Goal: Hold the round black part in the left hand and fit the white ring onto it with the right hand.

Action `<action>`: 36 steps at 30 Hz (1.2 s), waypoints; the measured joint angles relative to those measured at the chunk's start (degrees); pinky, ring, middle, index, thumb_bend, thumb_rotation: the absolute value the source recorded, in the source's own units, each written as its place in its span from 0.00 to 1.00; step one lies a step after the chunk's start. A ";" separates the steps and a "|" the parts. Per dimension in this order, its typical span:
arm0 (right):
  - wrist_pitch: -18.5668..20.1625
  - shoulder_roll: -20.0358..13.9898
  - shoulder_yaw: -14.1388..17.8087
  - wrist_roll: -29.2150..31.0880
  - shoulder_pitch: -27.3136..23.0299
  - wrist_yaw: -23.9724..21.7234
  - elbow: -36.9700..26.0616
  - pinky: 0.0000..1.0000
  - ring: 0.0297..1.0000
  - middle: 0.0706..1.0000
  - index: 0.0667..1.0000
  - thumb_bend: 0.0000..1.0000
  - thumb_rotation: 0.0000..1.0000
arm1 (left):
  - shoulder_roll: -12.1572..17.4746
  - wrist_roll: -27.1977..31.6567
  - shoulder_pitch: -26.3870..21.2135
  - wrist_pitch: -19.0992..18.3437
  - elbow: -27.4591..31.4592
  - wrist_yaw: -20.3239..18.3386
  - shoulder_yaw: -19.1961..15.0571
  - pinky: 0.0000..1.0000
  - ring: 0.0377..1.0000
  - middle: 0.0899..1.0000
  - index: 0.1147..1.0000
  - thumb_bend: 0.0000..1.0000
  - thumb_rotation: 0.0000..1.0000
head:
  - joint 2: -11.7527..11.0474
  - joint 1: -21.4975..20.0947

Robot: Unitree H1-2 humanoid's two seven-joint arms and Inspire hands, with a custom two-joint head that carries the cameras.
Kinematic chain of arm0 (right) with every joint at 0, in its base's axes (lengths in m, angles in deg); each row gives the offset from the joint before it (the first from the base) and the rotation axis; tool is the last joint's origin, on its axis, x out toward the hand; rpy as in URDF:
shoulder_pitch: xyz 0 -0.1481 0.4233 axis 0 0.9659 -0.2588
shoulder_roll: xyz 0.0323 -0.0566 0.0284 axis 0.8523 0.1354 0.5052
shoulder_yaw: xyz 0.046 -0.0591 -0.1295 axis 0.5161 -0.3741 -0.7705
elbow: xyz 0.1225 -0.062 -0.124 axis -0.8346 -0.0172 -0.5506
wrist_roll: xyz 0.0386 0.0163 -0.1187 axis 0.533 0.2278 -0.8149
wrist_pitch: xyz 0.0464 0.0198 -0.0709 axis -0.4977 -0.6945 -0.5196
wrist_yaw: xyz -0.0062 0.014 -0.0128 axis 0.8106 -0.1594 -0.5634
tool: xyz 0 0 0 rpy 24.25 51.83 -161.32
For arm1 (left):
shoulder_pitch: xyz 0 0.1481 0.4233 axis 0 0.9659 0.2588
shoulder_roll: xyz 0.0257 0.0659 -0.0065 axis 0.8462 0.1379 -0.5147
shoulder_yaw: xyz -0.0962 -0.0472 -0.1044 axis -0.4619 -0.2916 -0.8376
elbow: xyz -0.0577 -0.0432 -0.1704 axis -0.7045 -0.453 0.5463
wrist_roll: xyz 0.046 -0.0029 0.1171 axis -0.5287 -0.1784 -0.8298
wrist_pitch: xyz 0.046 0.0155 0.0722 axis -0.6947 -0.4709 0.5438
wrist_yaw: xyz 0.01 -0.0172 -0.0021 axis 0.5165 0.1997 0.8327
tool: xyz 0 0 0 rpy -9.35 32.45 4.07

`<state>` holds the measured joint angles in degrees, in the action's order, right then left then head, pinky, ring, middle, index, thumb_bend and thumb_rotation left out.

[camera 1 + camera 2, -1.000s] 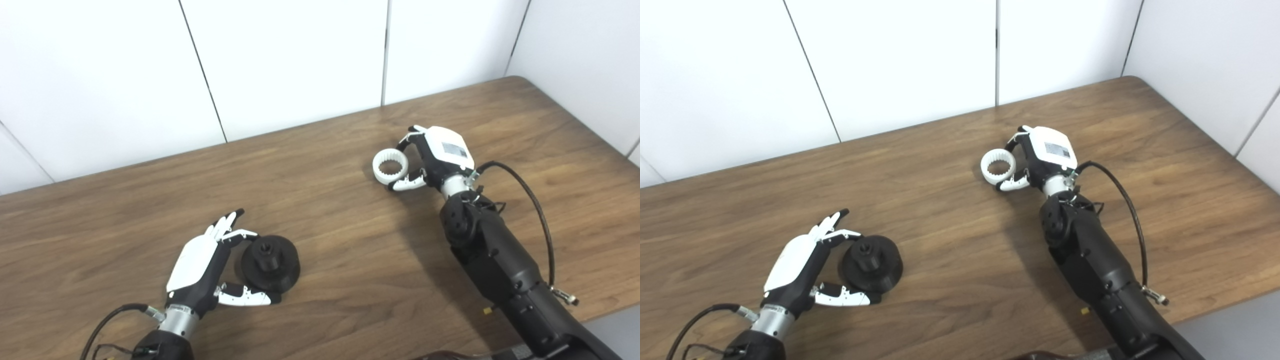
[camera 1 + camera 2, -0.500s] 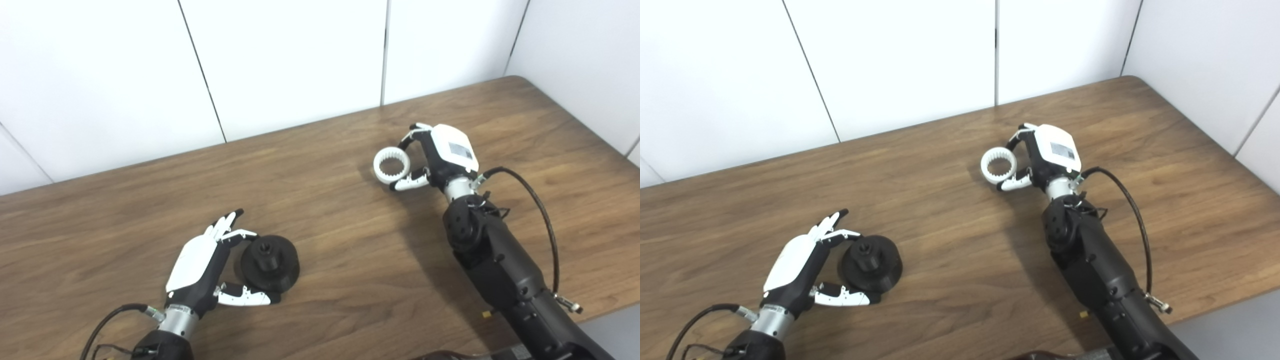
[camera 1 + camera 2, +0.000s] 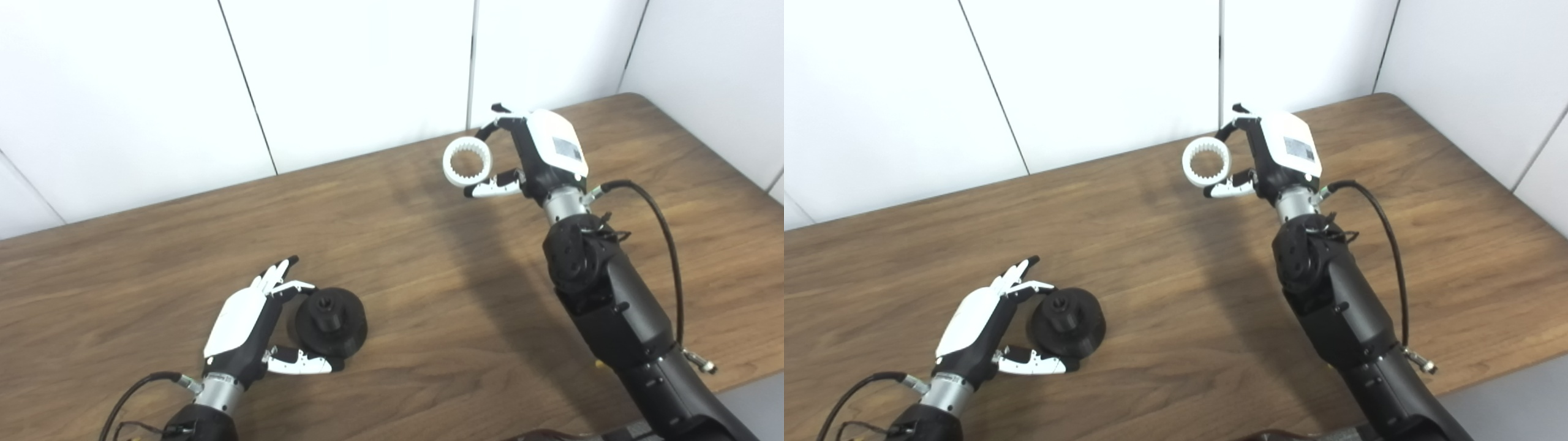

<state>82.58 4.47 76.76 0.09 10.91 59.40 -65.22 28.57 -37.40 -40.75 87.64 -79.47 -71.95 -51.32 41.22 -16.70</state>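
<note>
Over the wooden table [image 3: 398,257], the right hand [image 3: 539,162] pinches the white ring [image 3: 467,162] aloft, well apart from the round black part [image 3: 331,323] cradled between the left hand [image 3: 251,324]'s loosely curled fingers.

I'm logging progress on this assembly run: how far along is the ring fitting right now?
Done: the right hand has gripped the white ring and holds it in the air above the table. In hand: the left hand is cupped around the round black part, which sits on the table, not lifted. Left: bring the ring across the wide gap and seat it on the part.
</note>
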 measured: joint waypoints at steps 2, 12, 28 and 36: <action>0.01 0.06 0.06 0.01 0.00 -0.32 -0.91 0.92 0.86 0.85 0.46 0.52 0.15 | 0.00 0.00 0.00 0.00 0.00 0.02 0.00 1.00 1.00 1.00 0.56 0.88 0.27 | 0.44 0.44; -2.13 1.62 0.01 0.03 4.75 0.63 -7.63 0.87 0.82 0.84 0.46 0.52 0.15 | -0.31 -0.26 -0.03 -0.73 0.25 -0.12 0.22 1.00 1.00 1.00 0.57 0.88 0.29 | 0.79 1.05; -5.93 11.39 -3.75 -4.18 24.91 2.86 -17.76 0.90 0.84 0.84 0.46 0.52 0.14 | -0.44 -0.89 -0.08 -0.67 0.24 -0.01 0.14 1.00 1.00 1.00 0.57 0.88 0.29 | 0.97 1.14; -8.30 11.08 -3.04 -3.97 25.80 2.72 -19.34 0.89 0.83 0.83 0.46 0.52 0.14 | -1.70 -1.97 -0.11 -1.11 0.19 0.29 0.42 1.00 1.00 1.00 0.56 0.89 0.28 | 2.28 10.71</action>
<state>74.28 15.55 73.72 -3.88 36.71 62.12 -84.57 26.87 -39.38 -40.86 86.53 -79.28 -71.65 -50.91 43.50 -5.99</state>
